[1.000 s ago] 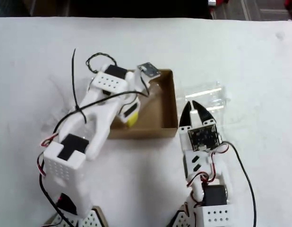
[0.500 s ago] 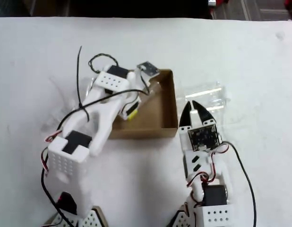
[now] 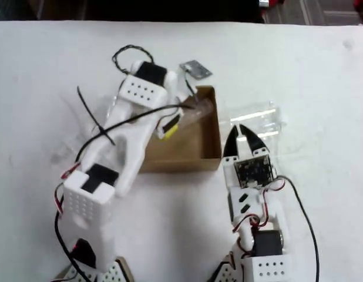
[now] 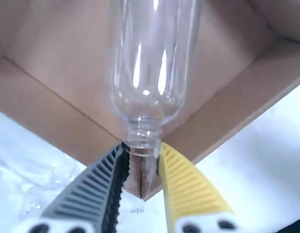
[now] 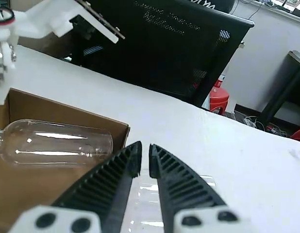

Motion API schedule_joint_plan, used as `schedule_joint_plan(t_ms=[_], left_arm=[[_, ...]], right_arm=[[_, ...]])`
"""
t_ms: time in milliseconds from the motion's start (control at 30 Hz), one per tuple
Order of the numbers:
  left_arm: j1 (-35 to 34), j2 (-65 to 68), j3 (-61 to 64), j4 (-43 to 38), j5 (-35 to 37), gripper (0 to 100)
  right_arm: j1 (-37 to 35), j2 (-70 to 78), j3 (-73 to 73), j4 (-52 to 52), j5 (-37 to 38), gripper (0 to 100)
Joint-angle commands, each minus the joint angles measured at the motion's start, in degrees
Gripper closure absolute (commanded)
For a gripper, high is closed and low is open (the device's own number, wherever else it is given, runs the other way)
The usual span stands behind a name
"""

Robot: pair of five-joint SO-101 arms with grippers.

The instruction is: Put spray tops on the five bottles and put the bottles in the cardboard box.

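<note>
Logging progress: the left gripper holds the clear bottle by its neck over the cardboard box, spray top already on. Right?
No: the left gripper does hold the clear bottle by its neck over the cardboard box, but the neck is bare, with no spray top. The left wrist view shows it.

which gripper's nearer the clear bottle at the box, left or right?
Left. The left gripper is shut on the neck of the bottle; the right gripper sits apart, outside the cardboard box.
</note>
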Motion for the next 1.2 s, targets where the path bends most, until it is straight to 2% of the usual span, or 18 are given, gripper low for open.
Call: schedule_joint_plan(t_ms=[0,133,233,667,800,1167], left_arm=[[2.33,-1.54,-2.11,0.88,-0.26,98],[7.25,-3.91,1.85,0.88,-6.77,98],[10.51,-8.13,4.4,0.79,-9.58,98],[11.65,-24.66,4.92,0.7,-9.49,98],[11.82,-26.86,4.48,0.53,-9.49,98],[21.58,-31.52,4.4,-0.97,-9.32,98]], right_arm=[[-0.57,-0.04,0.44,-2.59,0.0,98.1],[-4.62,-0.04,0.44,-3.21,0.0,98.1],[-4.79,-0.04,0.44,-3.21,0.0,98.1],[-4.44,0.04,0.44,-1.71,-0.09,98.1],[-7.34,0.04,0.44,-0.92,0.26,98.1],[-9.36,0.04,0.44,0.48,0.35,98.1]])
